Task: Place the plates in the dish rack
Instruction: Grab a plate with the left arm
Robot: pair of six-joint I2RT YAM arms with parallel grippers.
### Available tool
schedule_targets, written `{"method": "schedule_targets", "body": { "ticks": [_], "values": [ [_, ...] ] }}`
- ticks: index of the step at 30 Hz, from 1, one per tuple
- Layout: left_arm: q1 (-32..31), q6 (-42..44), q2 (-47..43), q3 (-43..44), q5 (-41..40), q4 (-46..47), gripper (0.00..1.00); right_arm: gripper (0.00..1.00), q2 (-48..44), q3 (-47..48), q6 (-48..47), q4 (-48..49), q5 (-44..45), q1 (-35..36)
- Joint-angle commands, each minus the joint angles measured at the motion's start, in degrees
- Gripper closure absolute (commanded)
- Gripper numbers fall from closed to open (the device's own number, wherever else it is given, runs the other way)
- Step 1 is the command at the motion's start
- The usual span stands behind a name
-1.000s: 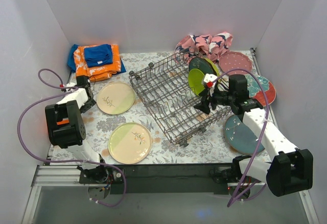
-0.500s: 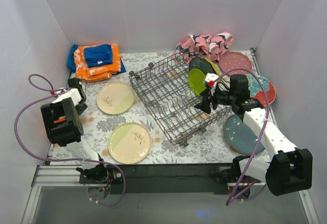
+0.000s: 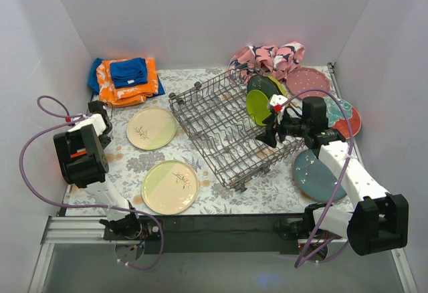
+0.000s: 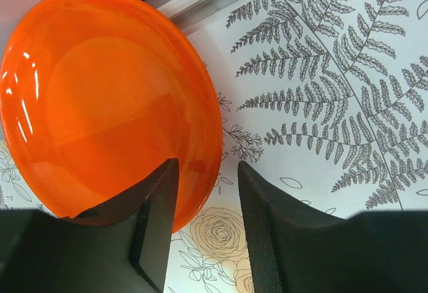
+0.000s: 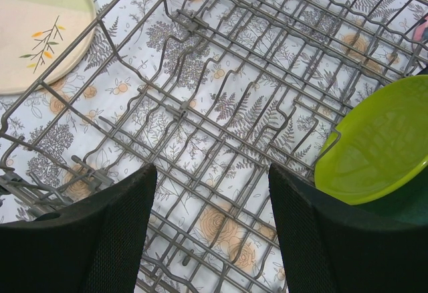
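The grey wire dish rack point(image 3: 224, 129) stands mid-table with a lime green plate point(image 3: 257, 106) and a dark green plate point(image 3: 262, 85) upright at its far right end. My right gripper point(image 3: 267, 136) hangs open and empty over the rack point(image 5: 221, 106), with the lime plate point(image 5: 378, 146) just behind it. My left gripper point(image 3: 103, 120) is closing at the table's left edge. In its wrist view the rim of an orange plate point(image 4: 100, 92) lies between the fingers point(image 4: 157, 226). Two cream leaf-sprig plates point(image 3: 152, 129) point(image 3: 170, 186) lie flat left of the rack.
A teal plate point(image 3: 317, 172), a red dotted plate point(image 3: 349, 123) and a pink dotted plate point(image 3: 307, 79) lie right of the rack. Folded orange and blue cloths point(image 3: 126, 79) sit at the back left, a pink-and-navy cloth point(image 3: 271, 55) at the back. White walls enclose the table.
My left arm has drawn back and left toward the table's edge, away from the cream plate. My right gripper has barely moved.
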Motion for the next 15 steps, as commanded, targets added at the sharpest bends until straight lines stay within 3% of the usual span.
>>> {"method": "schedule_targets", "body": {
  "ticks": [1,11,15],
  "values": [
    [0.5,0.0,1.3,-0.1,-1.1,-0.9,0.62,0.27,-0.7,-0.4,0.8,2.0,-1.6,-0.5],
    [0.5,1.0,1.9,-1.7,-0.9,-0.2,0.71,0.26,-1.0,-0.5,0.9,2.3,-1.9,-0.9],
    [0.4,1.2,1.4,-2.0,-0.4,-0.1,0.81,0.26,-1.2,-0.5,1.0,2.3,-1.9,-0.9]
  ]
}}
